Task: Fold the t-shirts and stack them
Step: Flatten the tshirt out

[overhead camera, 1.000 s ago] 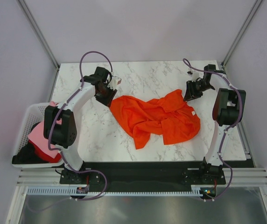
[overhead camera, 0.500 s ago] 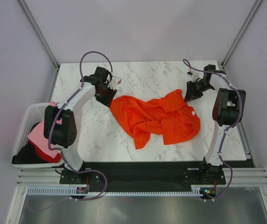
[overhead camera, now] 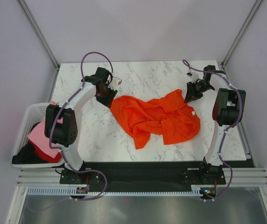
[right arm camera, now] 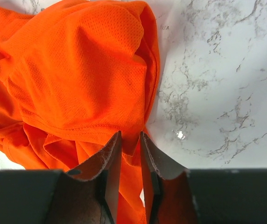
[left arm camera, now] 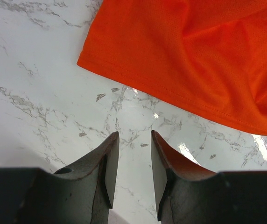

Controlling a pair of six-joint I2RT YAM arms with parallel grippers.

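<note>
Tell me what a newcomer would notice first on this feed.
The bright orange t-shirt stands out first, lying crumpled across the middle of the white marble table. Next come the left claw, open over bare marble just short of the hem, and the right claw, over the shirt's far right corner. Beside the table's left edge, a white basket holds pink, red and black cloth.
</note>
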